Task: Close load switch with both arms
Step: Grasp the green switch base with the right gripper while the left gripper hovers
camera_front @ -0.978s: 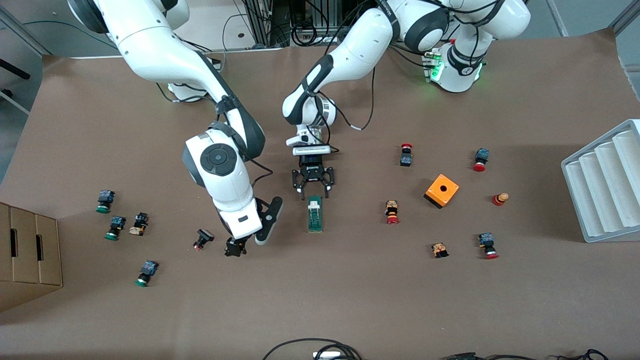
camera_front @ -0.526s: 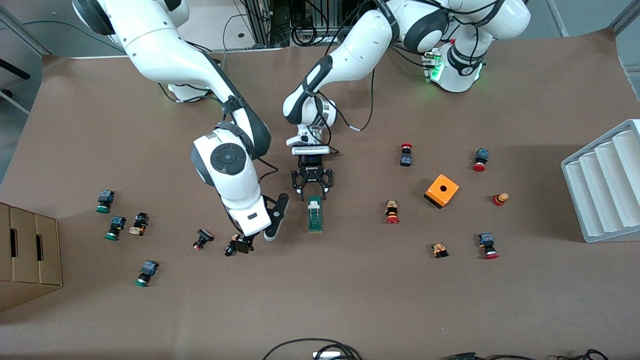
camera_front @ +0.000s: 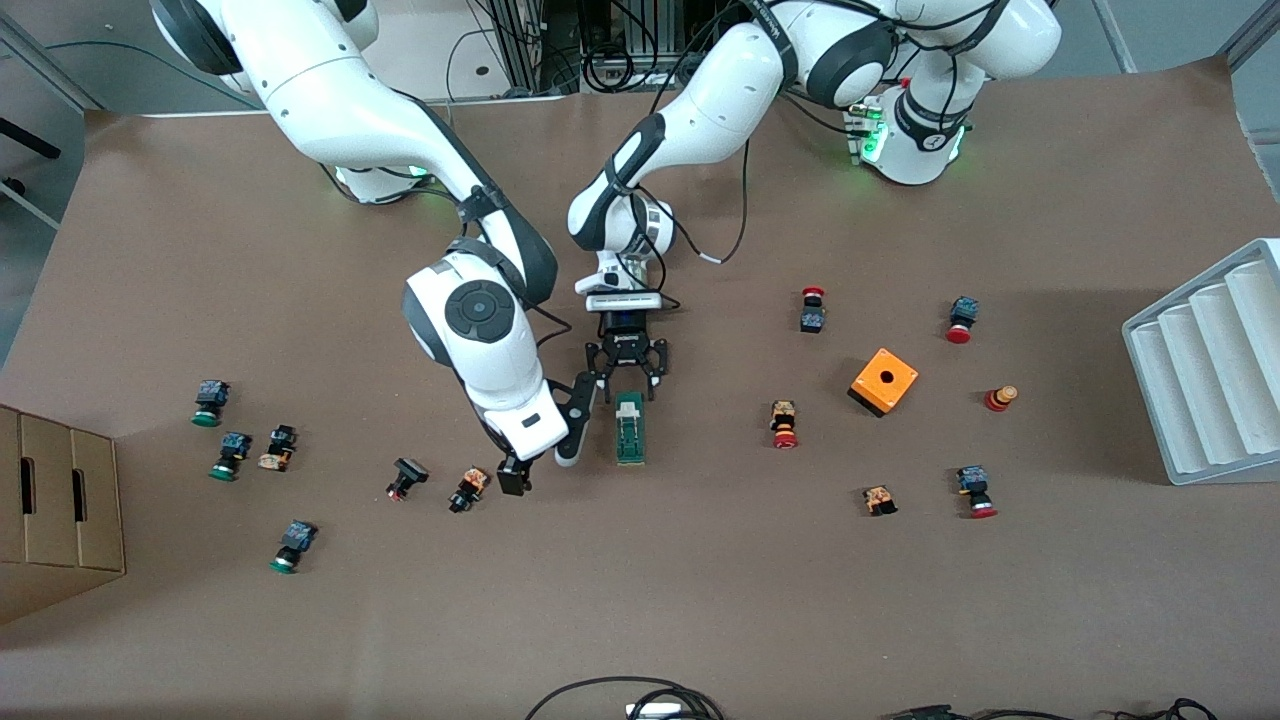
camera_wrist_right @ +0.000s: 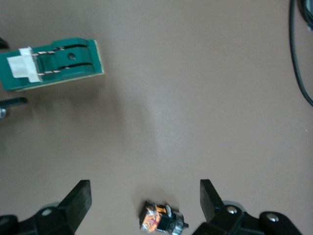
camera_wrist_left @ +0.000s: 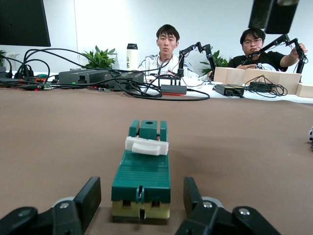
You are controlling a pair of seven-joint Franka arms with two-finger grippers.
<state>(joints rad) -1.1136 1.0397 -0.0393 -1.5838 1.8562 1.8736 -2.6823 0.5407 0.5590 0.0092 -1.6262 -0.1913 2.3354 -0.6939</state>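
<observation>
The load switch (camera_front: 629, 428) is a narrow green block with a white sliding piece, lying on the brown table. My left gripper (camera_front: 628, 388) is open, low at the switch's end that lies farther from the front camera. In the left wrist view the fingers (camera_wrist_left: 91, 196) flank that end of the switch (camera_wrist_left: 142, 172) without touching it, and the left gripper (camera_wrist_left: 142, 201) is empty. My right gripper (camera_front: 515, 478) is open and empty, over the table beside the switch toward the right arm's end. The right wrist view shows the switch (camera_wrist_right: 51, 63) apart from the open right gripper (camera_wrist_right: 145, 197).
A small orange-and-black button (camera_front: 468, 490) lies by the right gripper, also in the right wrist view (camera_wrist_right: 161, 223). A black button (camera_front: 405, 477) is near it. An orange box (camera_front: 884, 380), several scattered buttons, a white rack (camera_front: 1210, 360) and a cardboard box (camera_front: 55, 500) stand around.
My right arm has moved toward the load switch, leaving the small orange-and-black button on the table. My left gripper has stayed at the switch's end.
</observation>
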